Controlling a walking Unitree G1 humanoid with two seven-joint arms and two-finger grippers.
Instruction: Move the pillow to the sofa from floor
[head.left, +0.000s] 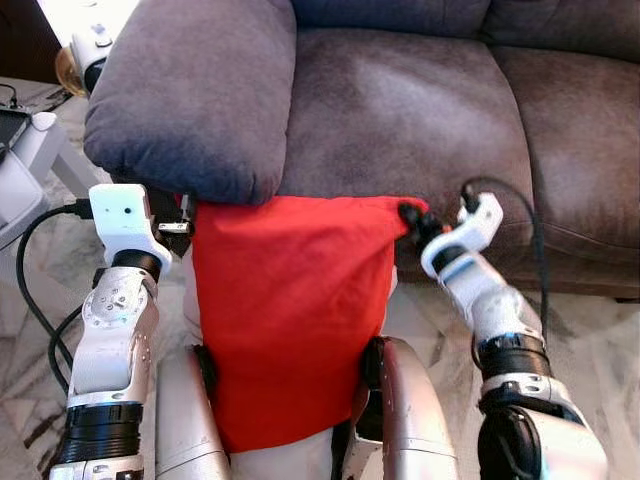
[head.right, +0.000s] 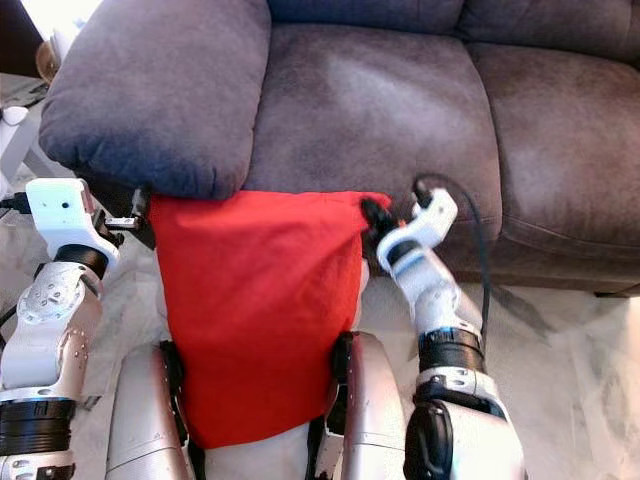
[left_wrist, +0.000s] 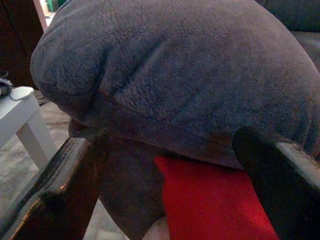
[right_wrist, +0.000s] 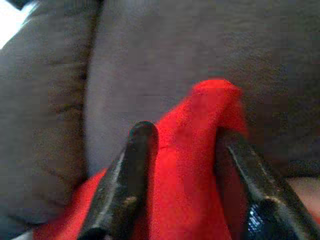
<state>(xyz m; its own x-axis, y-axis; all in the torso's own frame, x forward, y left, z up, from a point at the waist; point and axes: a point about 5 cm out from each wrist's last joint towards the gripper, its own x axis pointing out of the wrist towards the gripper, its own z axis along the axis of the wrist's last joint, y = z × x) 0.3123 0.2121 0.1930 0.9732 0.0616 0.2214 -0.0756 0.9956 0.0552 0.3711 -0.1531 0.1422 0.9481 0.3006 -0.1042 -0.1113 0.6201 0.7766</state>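
**Red pillow held at the sofa's front edge, seat just beyond**

The red pillow (head.left: 290, 310) hangs in the centre of the head frames, its long axis running from its top edge, level with the front lip of the sofa (head.left: 400, 110), down to a lower end resting between the robot's silver thighs at the bottom of the frame. The seat cushion lies directly above the pillow's top edge in the picture, so the coming move looks like a lift up and forward onto that cushion.

The right gripper (head.left: 412, 218) sits at the pillow's upper right corner; in the right wrist view its two black fingers (right_wrist: 125, 185) straddle a bunched fold of red fabric, closed on it. The left gripper (left_wrist: 165, 175) is at the pillow's upper left corner, tucked under the overhang of the padded sofa armrest (head.left: 190, 90) in the upper left of the frame. In the left wrist view its fingers stand wide apart with the red corner between them and not visibly touching either, so it seems spread rather than clamped. Both arms are equally near their corners.

The armrest overhanging the left corner is the likely snag on the way up

No containers are in play
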